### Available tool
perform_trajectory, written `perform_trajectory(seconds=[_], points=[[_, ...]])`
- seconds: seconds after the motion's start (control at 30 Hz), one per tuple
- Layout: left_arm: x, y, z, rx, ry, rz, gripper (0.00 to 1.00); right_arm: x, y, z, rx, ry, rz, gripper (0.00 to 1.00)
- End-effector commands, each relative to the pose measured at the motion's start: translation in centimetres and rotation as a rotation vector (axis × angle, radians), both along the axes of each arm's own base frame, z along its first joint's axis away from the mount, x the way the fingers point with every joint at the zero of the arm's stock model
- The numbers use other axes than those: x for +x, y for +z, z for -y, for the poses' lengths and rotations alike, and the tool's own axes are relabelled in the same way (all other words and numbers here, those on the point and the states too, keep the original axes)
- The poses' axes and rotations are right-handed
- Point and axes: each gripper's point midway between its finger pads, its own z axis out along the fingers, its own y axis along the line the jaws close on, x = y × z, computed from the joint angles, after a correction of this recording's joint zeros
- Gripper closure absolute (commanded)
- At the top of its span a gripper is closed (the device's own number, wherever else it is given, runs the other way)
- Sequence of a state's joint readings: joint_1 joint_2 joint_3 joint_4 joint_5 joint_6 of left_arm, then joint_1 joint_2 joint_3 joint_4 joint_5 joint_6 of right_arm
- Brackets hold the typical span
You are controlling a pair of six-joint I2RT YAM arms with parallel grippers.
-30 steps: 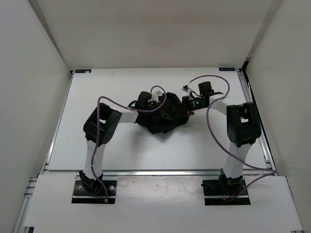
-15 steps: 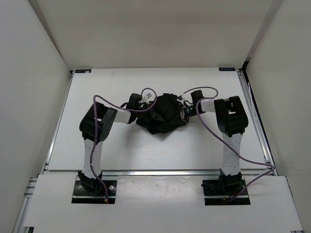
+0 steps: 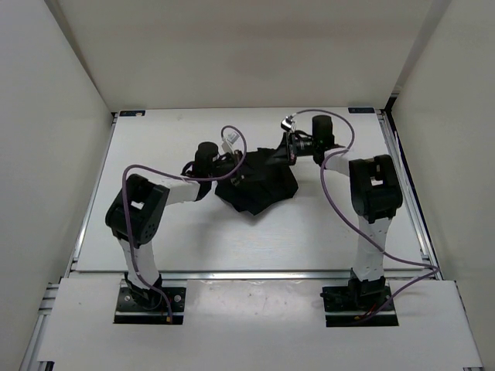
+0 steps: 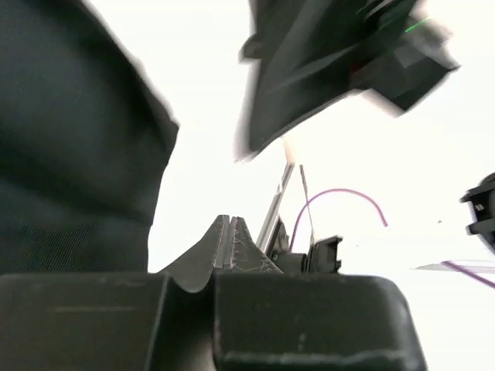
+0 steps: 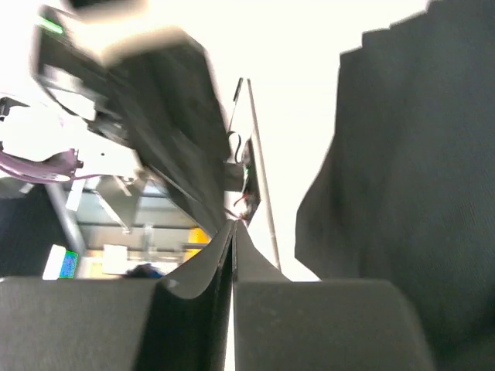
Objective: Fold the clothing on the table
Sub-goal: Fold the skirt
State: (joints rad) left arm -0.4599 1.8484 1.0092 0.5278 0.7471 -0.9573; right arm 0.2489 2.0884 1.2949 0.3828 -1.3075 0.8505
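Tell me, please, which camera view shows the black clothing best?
The top external view: it shows the whole clothing, bunched, against the white table. The left wrist view shows only a blurred dark part of it at its left side; the right wrist view shows only a dark part at its right side.

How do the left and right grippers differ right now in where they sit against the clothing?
From above, the left gripper reaches over the middle of the clothing from the left, while the right gripper reaches over it from the right. In its own wrist view, the left gripper has fabric hanging to its left; the right gripper has fabric to its right. Both are shut, jaws pressed together. Whether either pinches fabric does not show.
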Motion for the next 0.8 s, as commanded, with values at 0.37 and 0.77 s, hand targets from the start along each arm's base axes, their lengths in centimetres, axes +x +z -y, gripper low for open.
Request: perform_trajectory(seconds=[0.37, 0.77], points=[[-2.0, -10.2, -4.7, 0.142, 0.000, -0.345, 1.00, -0.7, -8.3, -2.4, -0.044, 0.053, -0.346, 0.99], [1.4, -3.4, -7.3, 0.090, 0.117, -0.133, 1.00, 0.6, -1.6, -1.9, 0.021, 0.085, -0.014, 0.99]])
